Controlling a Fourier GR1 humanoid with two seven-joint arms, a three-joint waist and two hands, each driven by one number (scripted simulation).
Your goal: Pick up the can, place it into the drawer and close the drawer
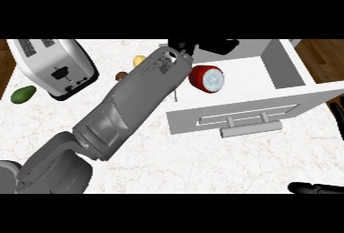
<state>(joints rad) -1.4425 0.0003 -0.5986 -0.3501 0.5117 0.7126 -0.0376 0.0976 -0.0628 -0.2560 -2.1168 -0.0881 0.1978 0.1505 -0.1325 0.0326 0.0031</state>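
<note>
At the far left of the white marbled surface (201, 159) lies a green avocado (23, 94), just beside the silver toaster (55, 66), which stands tilted across the upper left corner with its slots and black lever showing. To the right of the toaster, two small things peek out from behind the left forearm (128, 107) — a yellowish rounded one (139, 59) and a brown one (121, 75) — too hidden to name.

The grey forearm runs diagonally from the lower left edge up toward the middle top, ending over the far left part of the open drawer (255, 86). The left hand (181, 45) shows only as a black shape at the top of the wrist, close to the upper edge; whether its fingers are apart or together I cannot tell.

The red can (207, 78) lies on its side inside the white drawer, against its left wall, its pale silver end turned toward the view — just beside the wrist and apart from the black fingers. The drawer stands pulled out, its front panel with the bar handle (250, 129) facing the lower edge.

At the lower right corner the right hand (316, 188) rests low, fingers straight and pointing left, well apart from the drawer.
</note>
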